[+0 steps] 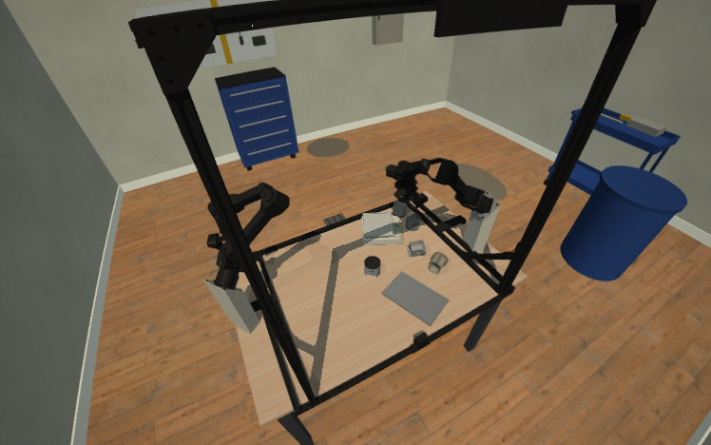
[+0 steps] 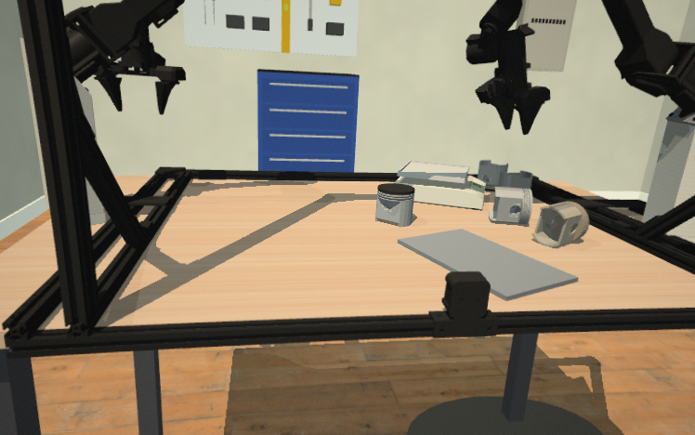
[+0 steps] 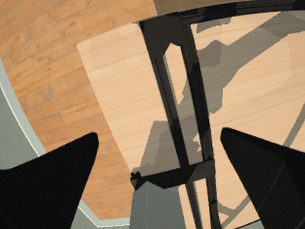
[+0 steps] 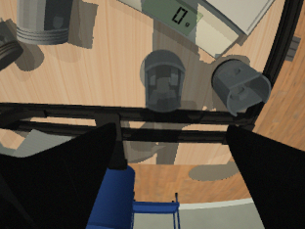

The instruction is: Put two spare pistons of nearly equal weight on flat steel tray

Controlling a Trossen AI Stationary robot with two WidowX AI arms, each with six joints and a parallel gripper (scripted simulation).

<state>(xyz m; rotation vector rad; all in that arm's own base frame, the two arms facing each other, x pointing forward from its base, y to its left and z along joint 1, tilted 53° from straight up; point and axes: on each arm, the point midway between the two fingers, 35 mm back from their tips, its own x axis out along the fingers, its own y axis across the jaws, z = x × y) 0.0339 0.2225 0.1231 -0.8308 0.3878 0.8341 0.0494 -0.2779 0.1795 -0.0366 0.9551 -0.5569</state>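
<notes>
The flat steel tray (image 1: 414, 298) (image 2: 491, 261) lies on the bench, bare. A black-topped piston (image 1: 372, 265) (image 2: 394, 205) stands upright beyond it. A light grey piston (image 1: 415, 248) (image 2: 512, 205) (image 4: 44, 20) and a tan-grey piston (image 1: 437, 261) (image 2: 561, 224) (image 4: 7, 46) lie on their sides, off the tray. Two dark grey pistons are by the frame rail: one (image 1: 413, 222) (image 4: 163, 80) nearer, one (image 1: 399, 208) (image 4: 240, 85) at the corner. My right gripper (image 2: 517, 131) (image 4: 172, 130) is open and empty, high above that end. My left gripper (image 2: 140, 111) (image 3: 160, 136) is open and empty, high over the other side.
A scale (image 2: 445, 194) (image 4: 220, 39) stands beside the dark pistons, its pan bare; its display (image 4: 178, 17) reads 0. Black frame rails (image 2: 255, 330) edge the bench, and uprights rise at its corners. A small black camera block (image 1: 420, 338) (image 2: 465, 295) sits on the rail near the tray.
</notes>
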